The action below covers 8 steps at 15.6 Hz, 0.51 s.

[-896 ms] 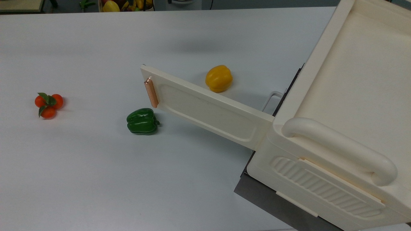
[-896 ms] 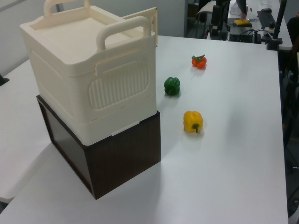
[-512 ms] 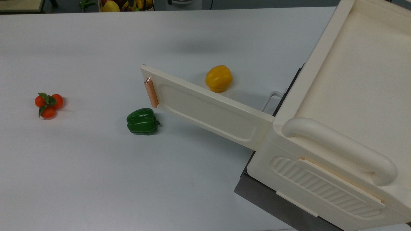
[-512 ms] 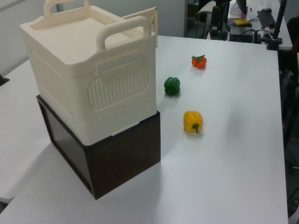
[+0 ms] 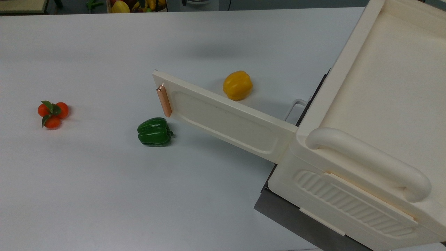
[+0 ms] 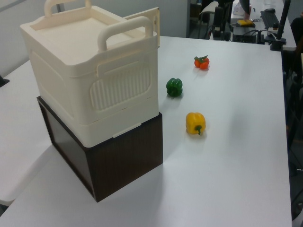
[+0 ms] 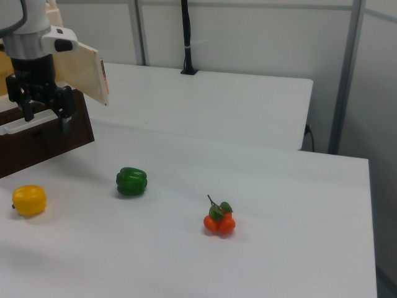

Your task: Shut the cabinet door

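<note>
White table (image 5: 87,181); open claw (image 7: 44,118) hangs empty beside cabinet door (image 5: 223,120).

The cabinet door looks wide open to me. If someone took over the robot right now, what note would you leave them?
Gripper: open, holding nothing, hanging in front of the cabinet in the right view, not touching the door.
Cabinet door: swung wide open, sticking out over the white table, its copper handle at the free end.
Nearby: a green pepper on the handle side of the door and a yellow pepper on the other side; a bunch of small oranges sits farther off.
Done: nothing yet.
Left: push the door shut. The yellow pepper lies below the door's path.
</note>
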### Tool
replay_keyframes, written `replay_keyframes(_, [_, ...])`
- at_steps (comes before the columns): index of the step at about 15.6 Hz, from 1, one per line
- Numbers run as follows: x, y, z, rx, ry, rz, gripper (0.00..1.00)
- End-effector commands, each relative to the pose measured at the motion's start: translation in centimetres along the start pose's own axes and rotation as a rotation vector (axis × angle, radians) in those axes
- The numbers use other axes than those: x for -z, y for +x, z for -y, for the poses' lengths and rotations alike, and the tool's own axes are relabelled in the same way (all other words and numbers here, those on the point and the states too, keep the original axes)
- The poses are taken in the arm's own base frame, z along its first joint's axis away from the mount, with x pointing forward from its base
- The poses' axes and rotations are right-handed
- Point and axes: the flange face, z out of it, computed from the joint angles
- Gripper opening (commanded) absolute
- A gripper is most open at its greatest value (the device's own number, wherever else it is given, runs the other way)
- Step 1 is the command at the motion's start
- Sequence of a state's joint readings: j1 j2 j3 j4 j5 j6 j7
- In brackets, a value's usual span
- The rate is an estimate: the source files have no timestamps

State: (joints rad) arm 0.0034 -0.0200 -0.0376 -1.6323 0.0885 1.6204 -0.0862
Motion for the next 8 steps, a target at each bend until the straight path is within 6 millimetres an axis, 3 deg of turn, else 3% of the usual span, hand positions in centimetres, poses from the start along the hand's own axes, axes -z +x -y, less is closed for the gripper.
replay_keyframes(1, [0.18,0.16,0.39,-0.005,-0.022,-0.020,1.00])
replay_keyframes(6, [0.18,0.29,0.38,0.040,-0.023,-0.023,1.00])
replay_keyframes(8, [0.36,0.28,0.00,0.035,-0.021,-0.026,0.83])
